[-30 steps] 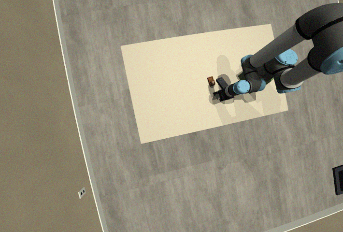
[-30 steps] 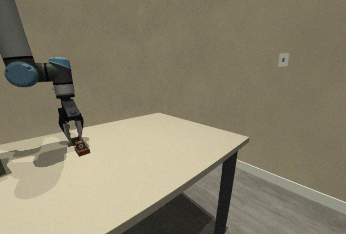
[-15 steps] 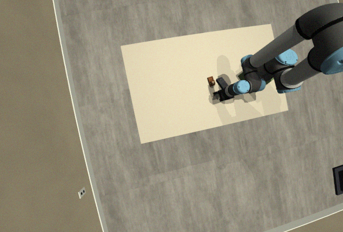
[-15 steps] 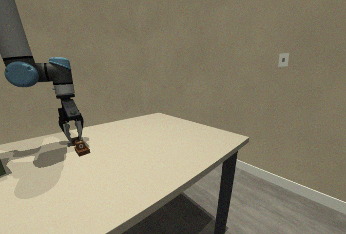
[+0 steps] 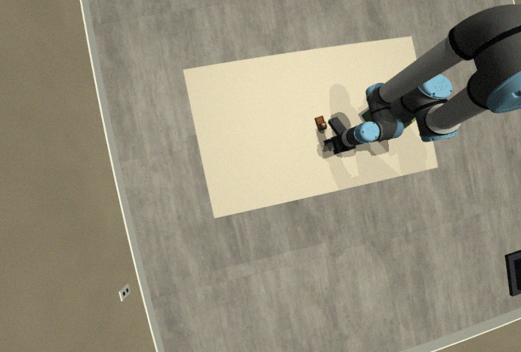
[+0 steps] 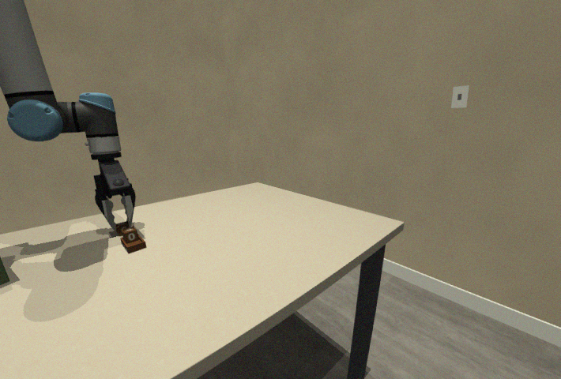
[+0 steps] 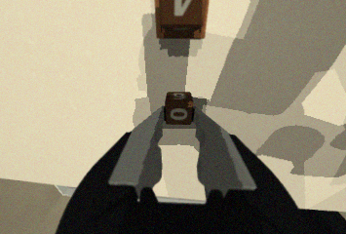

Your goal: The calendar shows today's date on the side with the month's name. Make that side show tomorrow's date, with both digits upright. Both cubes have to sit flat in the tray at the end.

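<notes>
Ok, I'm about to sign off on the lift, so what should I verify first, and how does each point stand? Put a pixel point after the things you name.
1. Fingers closed on the loose cube: ok; the gripper (image 6: pixel 121 227) (image 7: pixel 178 107) has the loose cube (image 7: pixel 178 111) between its fingertips.
2. Other cube clear of the fingers: ok in the wrist view; a gap separates the second cube (image 6: pixel 131 235) (image 7: pixel 181 12) from them.
3. Both cubes in the tray (image 6: pixel 134 245): not ok; the gripped one is outside.
4. Tomorrow's date on the month side: cannot tell; no readable month name.
5. Grip firm enough to lift: cannot tell from stills.
</notes>
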Robot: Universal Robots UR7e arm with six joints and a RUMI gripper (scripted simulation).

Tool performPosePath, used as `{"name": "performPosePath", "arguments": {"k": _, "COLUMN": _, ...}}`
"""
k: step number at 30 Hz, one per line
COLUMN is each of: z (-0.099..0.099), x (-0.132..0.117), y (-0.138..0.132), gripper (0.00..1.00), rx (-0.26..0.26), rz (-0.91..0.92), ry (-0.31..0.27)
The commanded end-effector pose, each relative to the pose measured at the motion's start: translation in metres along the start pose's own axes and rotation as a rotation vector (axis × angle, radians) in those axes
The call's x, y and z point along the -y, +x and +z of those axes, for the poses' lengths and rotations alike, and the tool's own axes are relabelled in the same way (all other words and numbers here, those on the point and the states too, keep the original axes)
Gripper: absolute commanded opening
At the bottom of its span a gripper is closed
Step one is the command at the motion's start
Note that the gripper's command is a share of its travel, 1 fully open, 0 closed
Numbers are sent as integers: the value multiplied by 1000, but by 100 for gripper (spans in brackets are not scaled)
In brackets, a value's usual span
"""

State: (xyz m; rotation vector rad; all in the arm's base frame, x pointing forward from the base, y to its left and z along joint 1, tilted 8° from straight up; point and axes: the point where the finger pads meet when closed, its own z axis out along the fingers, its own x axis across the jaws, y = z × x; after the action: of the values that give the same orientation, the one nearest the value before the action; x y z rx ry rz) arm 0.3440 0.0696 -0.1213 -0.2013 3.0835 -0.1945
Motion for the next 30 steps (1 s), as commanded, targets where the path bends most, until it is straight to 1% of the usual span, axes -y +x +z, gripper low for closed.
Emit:
{"name": "performPosePath", "arguments": {"k": 1, "z": 0, "x": 0, "y": 0, "gripper": 10, "rx": 1, "rz": 0, "ry": 0}}
{"name": "performPosePath", "arguments": {"k": 9, "z": -2, "x": 0, "y": 0, "gripper": 10, "rx": 1, "rz": 0, "ry": 0}}
{"name": "performPosePath", "arguments": {"k": 17, "z": -15, "x": 0, "y": 0, "gripper": 10, "rx": 1, "rz": 0, "ry": 0}}
{"name": "performPosePath", "arguments": {"k": 19, "z": -15, "x": 0, "y": 0, "gripper": 10, "rx": 1, "rz": 0, "ry": 0}}
{"name": "performPosePath", "arguments": {"k": 30, "z": -50, "x": 0, "y": 0, "gripper": 10, "rx": 1, "rz": 0, "ry": 0}}
